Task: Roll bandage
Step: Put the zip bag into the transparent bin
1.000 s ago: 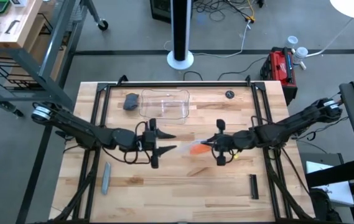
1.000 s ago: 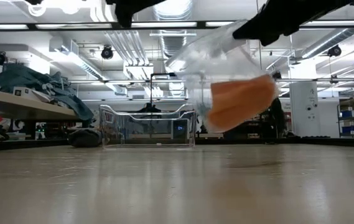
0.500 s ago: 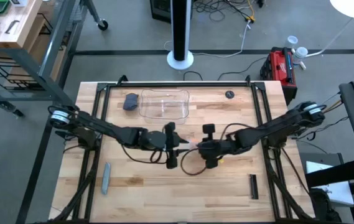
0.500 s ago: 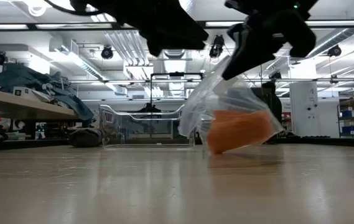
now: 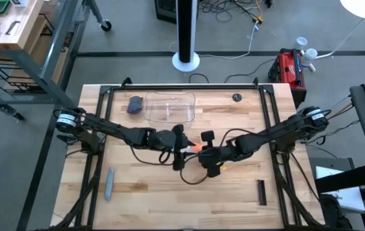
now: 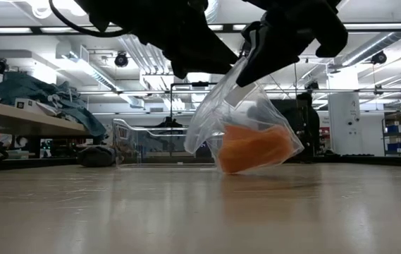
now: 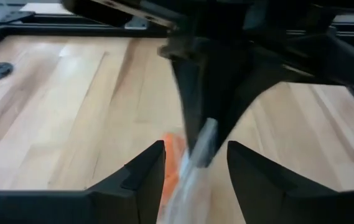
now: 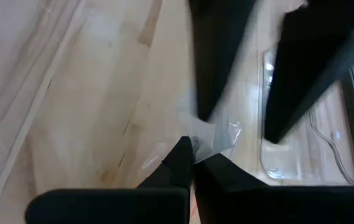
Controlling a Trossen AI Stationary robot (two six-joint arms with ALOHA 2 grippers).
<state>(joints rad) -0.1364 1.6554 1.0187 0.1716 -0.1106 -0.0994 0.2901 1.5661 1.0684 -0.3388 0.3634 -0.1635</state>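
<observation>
The orange bandage (image 6: 251,148) lies bunched in the bottom of a clear plastic wrapper (image 6: 218,116) at the table's middle. My right gripper (image 8: 191,152) is shut on the wrapper's top and shows in the high view (image 5: 203,154). My left gripper (image 7: 195,167) comes from the table's left, open. Its two fingers stand on either side of the wrapper's upper part, right in front of the right gripper's fingers. Only a speck of the bandage (image 5: 195,146) shows from above between the two grippers. I cannot tell whether the wrapper's bottom touches the table. My right gripper pinches the wrapper's crumpled top edge (image 8: 213,135) between its two fingers. The fingers come slanting down from the table's right side. The wrapper hangs below them, bulging, with the bandage in its lower end (image 6: 249,166) low over the table.
A clear plastic tub (image 5: 169,108) and a dark grey lump (image 5: 135,104) stand at the far side. A small black disc (image 5: 236,97) lies far right. There is a grey stick (image 5: 109,183) near left and a black bar (image 5: 261,191) near right. Bare wood lies toward the near edge.
Both grippers have come together at the table's middle, the left going right and the right going left and tipping lower. The wrapper with the bandage has sunk from hanging high to just above the table. The left fingers now straddle its top.
</observation>
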